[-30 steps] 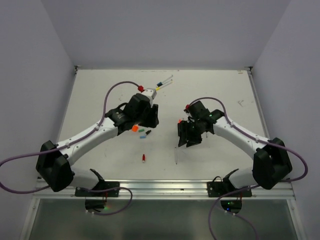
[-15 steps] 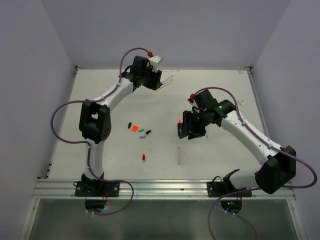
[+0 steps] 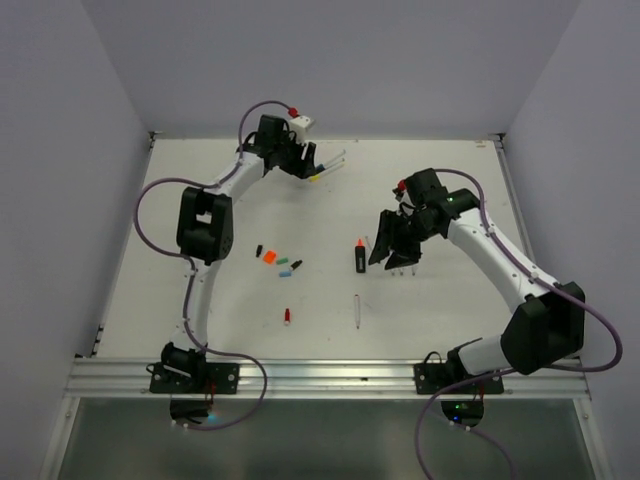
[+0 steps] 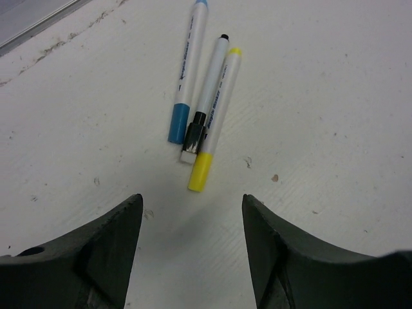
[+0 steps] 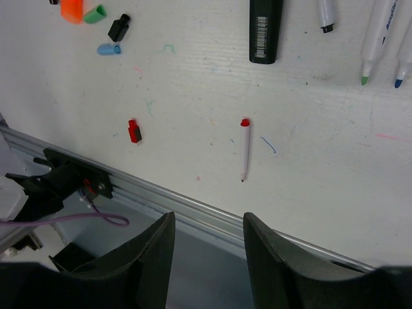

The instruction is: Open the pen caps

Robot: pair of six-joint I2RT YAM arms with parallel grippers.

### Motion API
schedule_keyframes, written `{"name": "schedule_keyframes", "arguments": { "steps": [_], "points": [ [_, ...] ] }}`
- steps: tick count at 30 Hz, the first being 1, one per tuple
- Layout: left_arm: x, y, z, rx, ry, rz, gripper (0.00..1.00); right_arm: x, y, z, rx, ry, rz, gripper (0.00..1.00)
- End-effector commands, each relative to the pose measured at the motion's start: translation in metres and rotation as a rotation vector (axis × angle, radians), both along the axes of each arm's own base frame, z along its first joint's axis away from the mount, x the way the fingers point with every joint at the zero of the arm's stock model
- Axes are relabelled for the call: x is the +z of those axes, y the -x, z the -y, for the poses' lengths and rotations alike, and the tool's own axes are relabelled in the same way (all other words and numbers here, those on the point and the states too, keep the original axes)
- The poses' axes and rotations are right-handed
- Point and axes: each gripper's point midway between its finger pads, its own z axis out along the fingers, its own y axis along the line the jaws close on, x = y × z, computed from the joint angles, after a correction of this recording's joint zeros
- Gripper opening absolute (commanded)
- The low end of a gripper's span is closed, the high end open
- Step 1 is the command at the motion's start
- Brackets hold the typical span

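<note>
Right now left hand (image 4: pixel 191 203) is spread and empty, low over the tabletop (image 4: pixel 335 96), well beyond the black highlighter (image 3: pixel 360 258) and off to its left. Three pens (image 4: pixel 206 122) lie touching side by side just ahead of its fingers, blue and yellow caps on, middle one's black end hard to read. Right hand (image 5: pixel 208 222) also spread, empty, just right of the highlighter. Loose caps (image 3: pixel 280 262) (orange, green, blue, black) sit clustered left of the highlighter, red cap (image 3: pixel 288 317) near-left of it, thin pen (image 3: pixel 357 312) on its near side
</note>
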Motion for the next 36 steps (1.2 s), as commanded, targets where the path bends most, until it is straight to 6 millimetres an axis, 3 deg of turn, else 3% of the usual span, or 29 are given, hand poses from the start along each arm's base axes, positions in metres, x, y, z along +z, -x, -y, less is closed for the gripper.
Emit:
{"name": "schedule_keyframes", "arguments": {
  "steps": [1, 7, 11, 22, 29, 36],
  "points": [
    [0.028, -0.018, 0.016, -0.055, 0.051, 0.119, 0.66, 0.017, -0.011, -0.011, 0.018, -0.055, 0.037, 0.5],
    [0.004, -0.011, 0.026, -0.079, 0.099, 0.064, 0.64, 0.016, -0.017, -0.011, 0.012, -0.056, 0.04, 0.5],
    [-0.016, -0.008, 0.02, -0.038, 0.084, 0.032, 0.61, 0.016, -0.017, -0.011, 0.013, -0.055, 0.043, 0.5],
    [-0.041, -0.014, 0.02, 0.035, 0.019, 0.06, 0.59, 0.014, -0.012, -0.005, 0.01, -0.053, 0.051, 0.5],
    [-0.061, -0.007, 0.038, 0.016, -0.042, 0.075, 0.58, 0.016, -0.013, -0.002, 0.005, -0.05, 0.063, 0.5],
    [-0.071, 0.002, 0.037, 0.043, -0.077, 0.039, 0.46, 0.02, -0.015, 0.0, 0.0, -0.051, 0.074, 0.49]
  ]
}}
